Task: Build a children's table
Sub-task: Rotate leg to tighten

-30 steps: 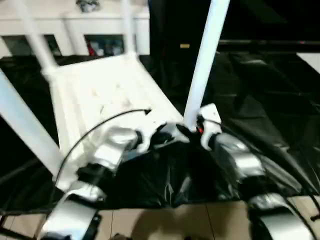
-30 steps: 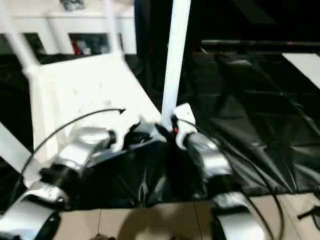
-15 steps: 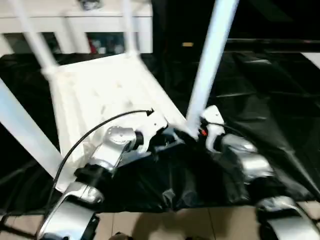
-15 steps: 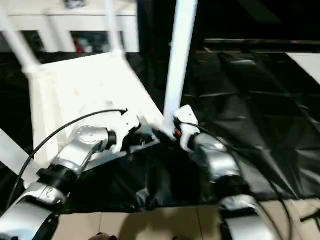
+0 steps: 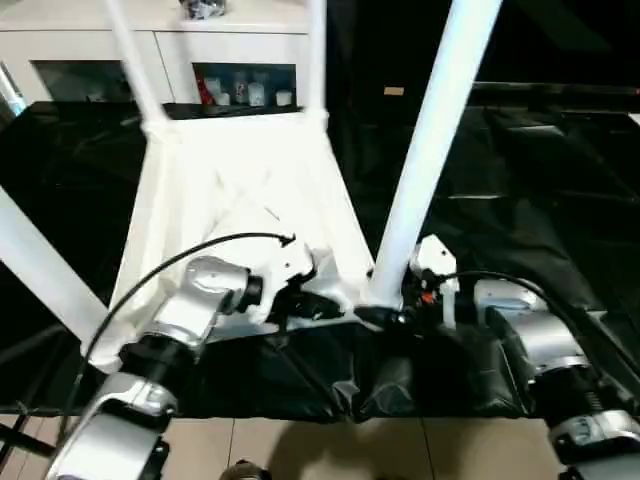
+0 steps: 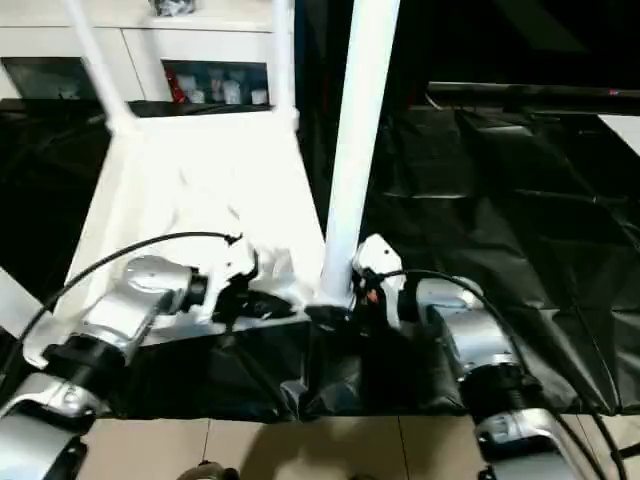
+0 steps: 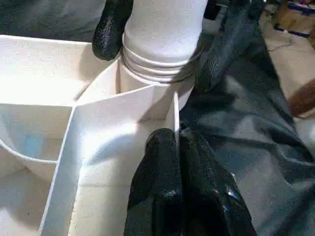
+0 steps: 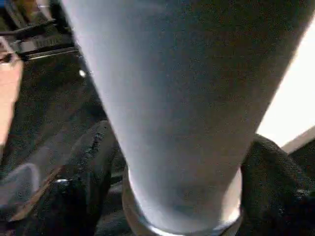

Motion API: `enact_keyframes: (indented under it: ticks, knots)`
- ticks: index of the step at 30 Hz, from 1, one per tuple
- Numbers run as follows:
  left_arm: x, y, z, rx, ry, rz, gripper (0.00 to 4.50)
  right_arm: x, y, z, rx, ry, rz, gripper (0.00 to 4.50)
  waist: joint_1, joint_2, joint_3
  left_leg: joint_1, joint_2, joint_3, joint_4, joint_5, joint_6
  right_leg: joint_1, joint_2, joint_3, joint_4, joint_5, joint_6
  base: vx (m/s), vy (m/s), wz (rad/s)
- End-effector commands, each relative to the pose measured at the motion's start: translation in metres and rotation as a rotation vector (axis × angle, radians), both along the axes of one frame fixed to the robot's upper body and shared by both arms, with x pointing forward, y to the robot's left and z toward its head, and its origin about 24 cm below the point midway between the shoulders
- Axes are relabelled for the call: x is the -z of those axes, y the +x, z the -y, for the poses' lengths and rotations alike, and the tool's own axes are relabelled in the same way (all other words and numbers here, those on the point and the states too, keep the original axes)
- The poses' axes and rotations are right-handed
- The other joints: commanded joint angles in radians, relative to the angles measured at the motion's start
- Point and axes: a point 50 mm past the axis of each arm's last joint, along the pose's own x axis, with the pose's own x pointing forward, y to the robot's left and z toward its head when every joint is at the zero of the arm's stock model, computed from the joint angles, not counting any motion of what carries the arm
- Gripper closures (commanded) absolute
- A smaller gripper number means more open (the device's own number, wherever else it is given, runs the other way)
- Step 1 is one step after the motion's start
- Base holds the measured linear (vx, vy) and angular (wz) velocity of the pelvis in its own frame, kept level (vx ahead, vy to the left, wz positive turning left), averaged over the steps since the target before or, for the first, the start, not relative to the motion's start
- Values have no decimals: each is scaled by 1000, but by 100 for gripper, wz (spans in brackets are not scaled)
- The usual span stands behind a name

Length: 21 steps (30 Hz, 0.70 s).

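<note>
Two grippers work at the near corner of the upturned children's table [image 5: 240,190]. Left gripper [image 7: 177,147]: fingers pressed together, pinching a thin upright rib [image 7: 175,115] of the tabletop's underside right beside the corner socket [image 7: 147,81]. Right gripper [image 5: 385,317]: fingers spread wide, one on each side of the base of the near leg [image 5: 425,150]; the left wrist view shows a black fingertip [image 7: 110,29] against the leg just above its threaded collar. From the pictures alone, cannot tell whether the right gripper presses the leg or merely brackets it.

Near leg stands in the socket, rising steeply and leaning slightly toward the robot's right. Tabletop lies underside up on black plastic sheeting [image 5: 520,200], ribs showing. Two more legs [image 5: 130,60] stand at the far corners; a fourth [image 5: 40,265] slants up at the robot's left.

Beyond the table: white cabinet [image 5: 230,55] with glass doors and small items inside. Tiled floor [image 5: 320,450] just beneath the arms.
</note>
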Motion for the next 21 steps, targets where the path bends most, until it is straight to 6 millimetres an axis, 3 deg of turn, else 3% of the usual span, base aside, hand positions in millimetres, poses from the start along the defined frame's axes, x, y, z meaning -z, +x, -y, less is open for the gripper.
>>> enact_keyframes:
  ticks: [1,7,10,15,17,19,20,21]
  knots:
    - [-12,-1,12,63,-54,35,450,2,-12,-14,-138,14,-43,117,-2,-6,-67,24,27,-9,-72,-251,39,47,-39,26,-63,-224,-221,0,0,0]
    - [-12,-4,11,88,-52,12,450,3,-18,-13,-187,2,-81,166,3,-7,-67,24,26,-8,-70,-249,35,46,-41,27,-63,-233,-221,0,0,0]
    - [-11,-5,12,91,-53,9,450,4,-19,-13,-191,5,-90,170,5,-8,-68,25,27,-8,-70,-242,37,46,-41,28,-63,-237,-215,0,0,0]
    - [-10,2,18,8,-49,52,450,8,-11,-22,-80,13,-46,179,1,-10,-67,23,24,-9,-70,-246,29,44,-42,28,-64,-248,-211,0,0,0]
    - [-9,7,23,-58,-45,76,450,14,-1,-27,46,-10,-8,180,-5,-11,-62,25,22,-10,-74,-282,16,42,-43,27,-73,-318,-193,0,0,0]
    - [-9,15,34,-155,-44,100,450,21,12,-34,222,-34,20,180,-21,-11,-59,28,18,-15,-76,-328,-12,37,-45,24,-85,-428,-165,0,0,0]
    - [-9,15,34,-155,-44,100,450,21,12,-34,222,-34,20,180,-28,-13,-57,30,17,-17,-77,-345,-21,35,-46,23,-91,-480,-145,0,0,0]
    - [-10,18,39,-197,-44,112,450,23,17,-37,305,-38,25,180,-30,-12,-58,30,17,-20,-77,-347,-26,36,-48,23,-91,-492,-137,0,0,0]
